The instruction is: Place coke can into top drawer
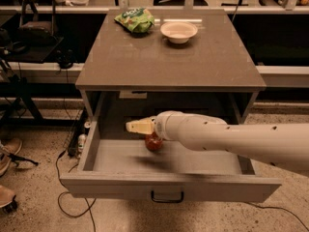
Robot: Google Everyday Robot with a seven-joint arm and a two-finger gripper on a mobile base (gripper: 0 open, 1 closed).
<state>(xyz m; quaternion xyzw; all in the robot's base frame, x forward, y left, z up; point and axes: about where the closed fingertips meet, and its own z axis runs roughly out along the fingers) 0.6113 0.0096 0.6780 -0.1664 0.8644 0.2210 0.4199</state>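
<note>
The top drawer (pixel 120 182) is pulled wide open below the grey table top, with its dark handle (pixel 167 196) at the front centre. The red coke can (pixel 153 142) is inside the drawer, near the middle toward the back, partly hidden under my arm. My gripper (pixel 140 126) reaches in from the right on the white arm (pixel 227 137) and sits right above the can, pointing left. The can rests on the drawer floor, and the gripper is open.
A green chip bag (pixel 135 19) and a white bowl (pixel 178 31) lie at the back of the table top (pixel 169 62). Cables and a power strip (pixel 77 141) lie on the floor at the left. Dark stands and shelving stand at the left.
</note>
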